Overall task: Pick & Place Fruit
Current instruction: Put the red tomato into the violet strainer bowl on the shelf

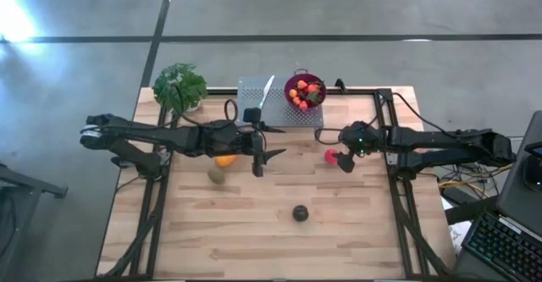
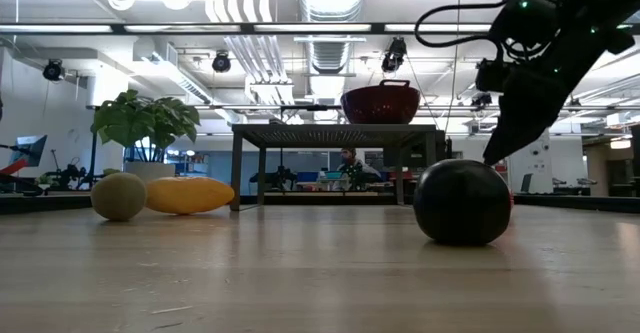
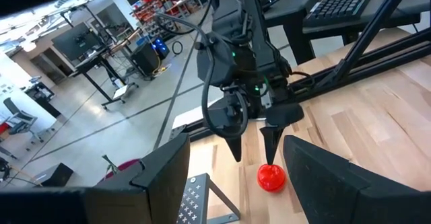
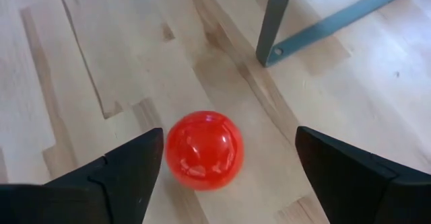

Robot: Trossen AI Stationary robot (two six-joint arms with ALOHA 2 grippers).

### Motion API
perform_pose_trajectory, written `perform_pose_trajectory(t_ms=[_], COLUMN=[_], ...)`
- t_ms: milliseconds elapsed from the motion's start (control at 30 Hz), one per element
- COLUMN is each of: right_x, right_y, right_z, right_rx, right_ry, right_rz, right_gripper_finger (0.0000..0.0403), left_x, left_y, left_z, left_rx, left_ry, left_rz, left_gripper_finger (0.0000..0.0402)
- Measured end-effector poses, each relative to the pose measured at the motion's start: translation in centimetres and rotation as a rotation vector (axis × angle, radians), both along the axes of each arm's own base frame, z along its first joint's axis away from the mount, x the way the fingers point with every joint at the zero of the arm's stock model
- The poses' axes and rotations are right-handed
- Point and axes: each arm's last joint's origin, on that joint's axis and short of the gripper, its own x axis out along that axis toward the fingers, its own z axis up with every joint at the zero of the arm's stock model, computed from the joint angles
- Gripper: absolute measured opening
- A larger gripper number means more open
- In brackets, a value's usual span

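Note:
A red ball lies on the wooden table. My right gripper is low over it, slanting down, open, one finger on each side of the ball and touching nothing. The left wrist view shows that gripper just above the ball. My left gripper is open and holds nothing above the table's middle. Under its arm lie an elongated orange fruit and an olive-green one. A dark purple ball rests nearer the front edge.
A purple colander bowl with small red and orange fruits stands on a grey perforated stand at the far edge. A leafy plant is at the far left. Black rails run along the table's sides.

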Motion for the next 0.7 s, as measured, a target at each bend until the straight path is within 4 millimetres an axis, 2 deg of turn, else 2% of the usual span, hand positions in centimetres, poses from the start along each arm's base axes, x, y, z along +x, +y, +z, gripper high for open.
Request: perform_pose_trajectory(t_ms=[167,533,700], right_x=[-0.1,0.4,0.6], right_y=[0.0,0.2,0.4], right_z=[-0.7,-2.6,-3.5], right_rx=[-0.002,0.003,0.018], right_ry=[-0.009,0.002,0.014], right_rz=[0.000,0.020,0.018], right_gripper_finger=[0.0326,0.0350,0.0339], left_x=[0.0,0.0,0.0], left_y=[0.1,0.1,0.1], left_z=[0.0,0.0,0.0], left_rx=[-0.005,-0.007,-0.007], left_ry=[-0.001,-0.001,-0.002], left_rz=[0.003,0.003,0.004], left_gripper_finger=[0.0245,0.0245,0.0245])
